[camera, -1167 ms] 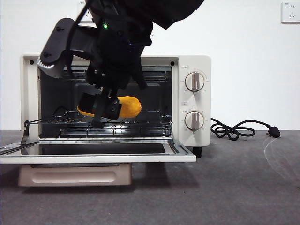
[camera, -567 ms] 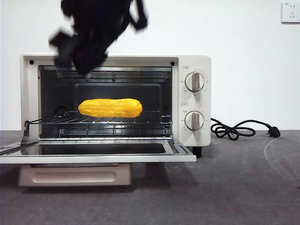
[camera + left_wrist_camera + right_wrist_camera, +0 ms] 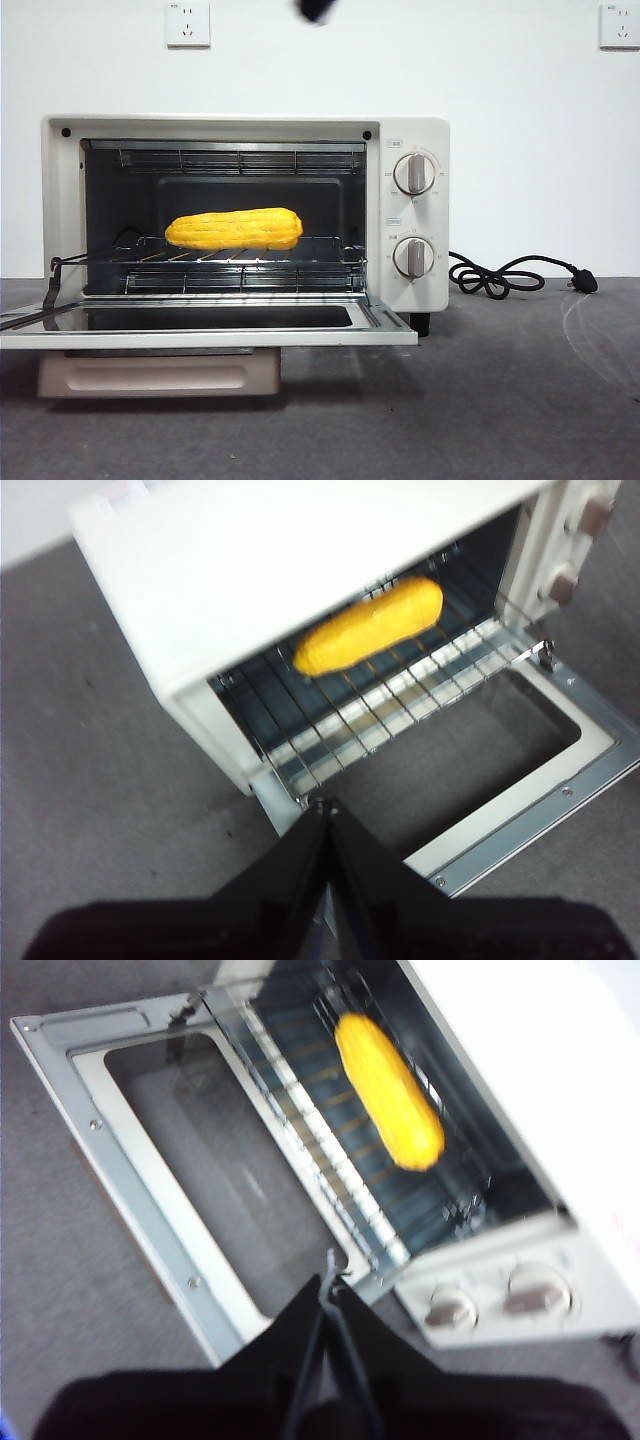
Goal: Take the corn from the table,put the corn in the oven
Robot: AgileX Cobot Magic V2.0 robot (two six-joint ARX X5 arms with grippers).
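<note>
The yellow-orange corn lies on its side on the wire rack inside the cream-white oven, whose door hangs open and flat toward me. Both wrist views look down on it: the corn on the rack in one, the corn in the other. My left gripper is shut and empty, high above the door's left end. My right gripper is shut and empty, high above the door's knob side. Only a black tip shows at the top of the front view.
The oven's black cord and plug trail over the dark grey table to its right. Two wall sockets sit high on the white wall. The open door reaches forward over the table.
The arm that held the corn in the oven let it go and pulled up and away, nearly out of the front view. The corn now rests freely on the rack.
</note>
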